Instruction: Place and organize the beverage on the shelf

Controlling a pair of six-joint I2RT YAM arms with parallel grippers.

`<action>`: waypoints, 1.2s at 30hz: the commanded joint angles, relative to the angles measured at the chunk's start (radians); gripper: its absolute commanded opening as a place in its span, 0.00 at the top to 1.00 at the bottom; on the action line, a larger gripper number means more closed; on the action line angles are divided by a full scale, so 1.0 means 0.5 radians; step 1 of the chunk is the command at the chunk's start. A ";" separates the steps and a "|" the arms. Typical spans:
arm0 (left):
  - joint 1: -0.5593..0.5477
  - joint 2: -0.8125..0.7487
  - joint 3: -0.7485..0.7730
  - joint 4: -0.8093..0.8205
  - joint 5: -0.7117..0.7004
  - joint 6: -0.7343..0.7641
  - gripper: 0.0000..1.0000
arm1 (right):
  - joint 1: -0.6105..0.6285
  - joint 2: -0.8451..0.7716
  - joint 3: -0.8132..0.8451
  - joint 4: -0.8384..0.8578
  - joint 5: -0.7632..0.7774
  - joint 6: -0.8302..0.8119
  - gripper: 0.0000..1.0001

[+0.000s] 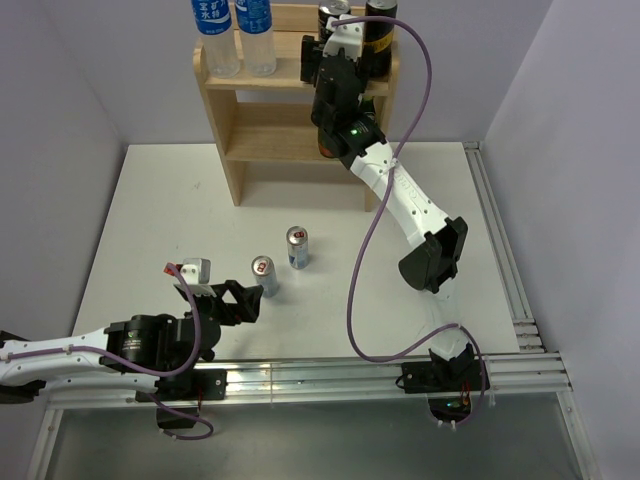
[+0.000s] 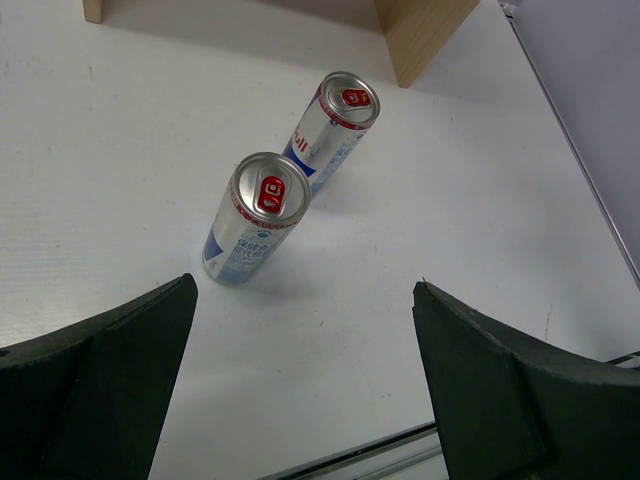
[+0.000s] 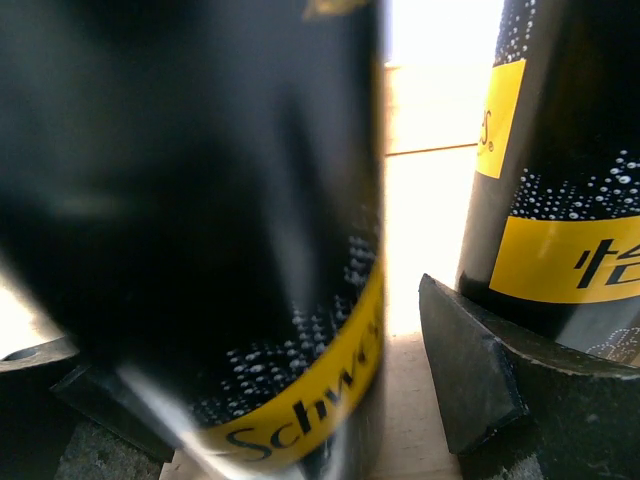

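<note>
Left gripper (image 2: 305, 295) is being held wide apart well above the table (image 2: 90, 150), with nothing gripped. Two slim silver cans are standing upright ahead of it. The near silver can (image 2: 250, 225) is just ahead, a little left of the gap's centre. The far silver can (image 2: 335, 135) is behind that one, further out and slightly right. They are close together; whether they are touching cannot be told. Neither is being touched by the left fingers (image 2: 100, 380). Past the far can, a side panel of the shelf (image 2: 425, 35) is showing.

Right gripper (image 3: 240, 350) is being held at the shelf's top tier, jaws apart around the first black-and-gold can (image 3: 200, 200), which is sitting between the fingers, blurred and very close. A strip of light wood is showing between that can and the finger (image 3: 470, 380) on the view's right, so nothing is being clamped there. Contact at the other finger cannot be told. The second black-and-gold can (image 3: 560, 200) is standing just outside that same finger. On the same tier, the first water bottle (image 1: 215, 40) and second water bottle (image 1: 258, 35) are standing off to this gripper's left.
</note>
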 commanded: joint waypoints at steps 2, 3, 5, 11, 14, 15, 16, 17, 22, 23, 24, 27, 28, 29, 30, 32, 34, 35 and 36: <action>-0.013 0.006 -0.001 0.012 -0.011 0.005 0.04 | -0.031 -0.051 -0.029 0.082 0.043 0.043 0.10; -0.016 0.006 -0.001 0.012 -0.011 0.005 0.04 | -0.031 -0.066 -0.044 0.079 0.040 0.049 0.10; -0.013 0.006 -0.001 0.012 -0.011 0.005 0.04 | -0.031 -0.090 -0.090 0.082 0.049 0.062 0.10; -0.013 0.012 -0.001 0.015 -0.011 0.008 0.03 | -0.021 -0.170 -0.265 0.079 0.034 0.098 0.10; -0.016 0.021 -0.004 0.030 -0.005 0.020 0.03 | -0.003 -0.253 -0.385 0.082 0.015 0.120 0.10; -0.016 0.021 -0.004 0.039 0.001 0.029 0.03 | 0.000 -0.268 -0.440 0.082 0.003 0.135 0.10; -0.013 0.033 -0.004 0.042 0.004 0.038 0.03 | 0.006 -0.287 -0.474 0.082 -0.006 0.138 0.10; -0.013 0.036 -0.004 0.055 0.010 0.045 0.03 | 0.012 -0.323 -0.507 0.082 -0.006 0.141 0.10; -0.013 0.036 -0.007 0.067 0.020 0.063 0.03 | 0.034 -0.431 -0.728 0.146 -0.028 0.166 0.10; -0.016 0.033 -0.007 0.070 0.023 0.066 0.03 | 0.043 -0.464 -0.762 0.152 -0.034 0.169 0.10; -0.013 0.030 -0.007 0.061 0.017 0.057 0.02 | 0.046 -0.483 -0.823 0.180 -0.043 0.169 0.10; -0.013 0.027 -0.007 0.061 0.017 0.054 0.02 | 0.077 -0.538 -0.928 0.220 -0.055 0.154 0.10; -0.016 0.027 -0.007 0.055 0.014 0.051 0.02 | 0.086 -0.545 -0.943 0.229 -0.058 0.144 0.10; -0.016 0.030 -0.007 0.055 0.014 0.051 0.02 | 0.089 -0.551 -0.953 0.229 -0.061 0.141 0.10; -0.013 0.030 -0.007 0.055 0.014 0.051 0.02 | 0.104 -0.551 -0.959 0.226 -0.058 0.138 0.10; -0.013 0.036 -0.004 0.052 0.010 0.048 0.02 | 0.114 -0.551 -0.965 0.223 -0.055 0.129 0.10; -0.016 0.043 -0.001 0.043 0.010 0.039 0.02 | 0.126 -0.551 -0.962 0.223 -0.058 0.126 0.10; -0.016 0.043 -0.001 0.043 0.010 0.042 0.02 | 0.126 -0.548 -0.962 0.223 -0.058 0.123 0.10; -0.016 0.046 0.002 0.043 0.010 0.039 0.02 | 0.129 -0.545 -0.950 0.217 -0.055 0.123 0.10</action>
